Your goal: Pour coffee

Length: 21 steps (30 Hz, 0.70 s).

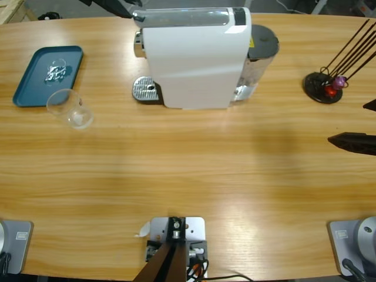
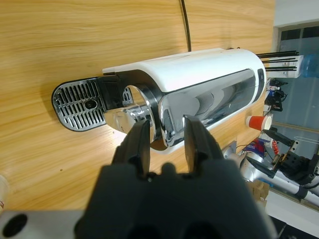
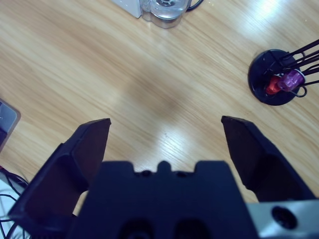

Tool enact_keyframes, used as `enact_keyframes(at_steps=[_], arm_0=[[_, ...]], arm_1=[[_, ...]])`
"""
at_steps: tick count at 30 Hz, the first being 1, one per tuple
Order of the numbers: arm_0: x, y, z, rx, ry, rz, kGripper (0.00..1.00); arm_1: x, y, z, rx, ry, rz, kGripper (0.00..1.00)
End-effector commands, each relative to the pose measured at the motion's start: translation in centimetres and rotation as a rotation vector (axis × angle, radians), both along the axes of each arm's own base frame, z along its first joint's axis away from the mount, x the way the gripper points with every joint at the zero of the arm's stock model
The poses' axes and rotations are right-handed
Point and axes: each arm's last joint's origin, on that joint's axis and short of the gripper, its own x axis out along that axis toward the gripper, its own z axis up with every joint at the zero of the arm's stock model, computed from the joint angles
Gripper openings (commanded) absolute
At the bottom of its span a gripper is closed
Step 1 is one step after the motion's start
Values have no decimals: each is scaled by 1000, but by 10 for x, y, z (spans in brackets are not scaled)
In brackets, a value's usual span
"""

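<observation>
Wooden table (image 1: 188, 176) carries white coffee machine (image 1: 194, 56); empty glass cup (image 1: 70, 108) stands near blue tray (image 1: 26, 88), no coffee visible yet. Left gripper (image 2: 167, 137) jaws narrowly apart w/ nothing between, right gripper (image 3: 164, 144) wide apart. Better grasp cup low, keep upright, centre on drip grate (image 2: 79, 104).

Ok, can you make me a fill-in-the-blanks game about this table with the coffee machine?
1. The clear glass cup stands on the table right beside the ____ tray.
2. The drip grate of the white coffee machine has ____ standing on it.
3. The right gripper hangs over bare wood with its jaws wide ____.
4. The purple and red capsules sit at the foot of a ____ wire holder.

Missing words: blue; nothing; open; black
</observation>
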Motion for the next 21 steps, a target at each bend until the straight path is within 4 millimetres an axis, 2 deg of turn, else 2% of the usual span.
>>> enact_keyframes(at_steps=[1,8,9,10,12,21], arm_0=[[10,-9,-37,58,94,5,142],[7,-14,-44,69,113,-8,140],[7,-14,-45,70,115,-8,117],[7,-14,-45,71,116,-7,33],[7,-13,-44,72,112,-2,7],[1,-11,-37,104,79,23,0]], arm_1=[[2,1,-12,-17,43,-9,1000],[2,2,-12,-18,45,-9,1000],[3,2,-12,-19,46,-9,1000],[3,2,-12,-19,46,-9,1000],[3,2,-13,-20,47,-9,1000],[3,2,-13,-20,46,-9,1000]])
